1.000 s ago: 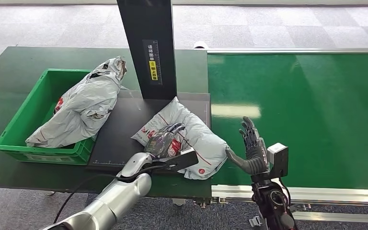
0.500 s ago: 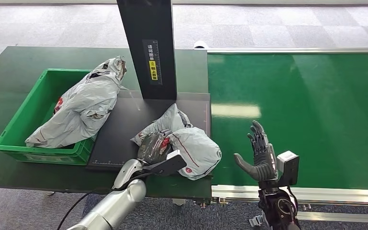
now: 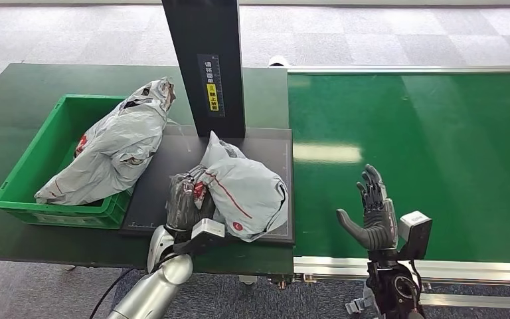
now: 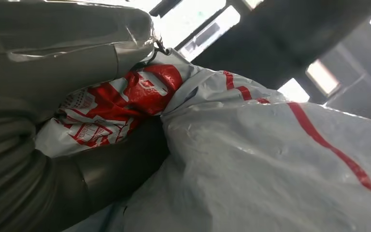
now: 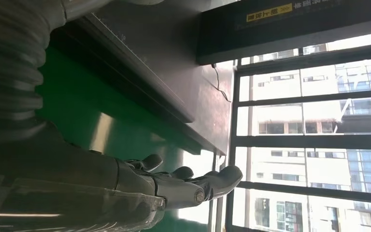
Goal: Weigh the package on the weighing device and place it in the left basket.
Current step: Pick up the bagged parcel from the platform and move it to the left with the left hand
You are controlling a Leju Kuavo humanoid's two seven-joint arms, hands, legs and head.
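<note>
package (image 3: pixel 242 188) in left hand (image 3: pixel 184 201)

The grey package (image 3: pixel 242 189) with red print hangs bunched and tilted above the dark scale plate (image 3: pixel 172 166), one end gripped by my left robot hand (image 3: pixel 184 203). The green basket (image 3: pixel 40 166) beside the plate holds another grey bag (image 3: pixel 116 146).

basket (image 3: pixel 23 199) mostly filled by bag (image 3: pixel 116 149), post (image 3: pixel 206 66) behind
</note>
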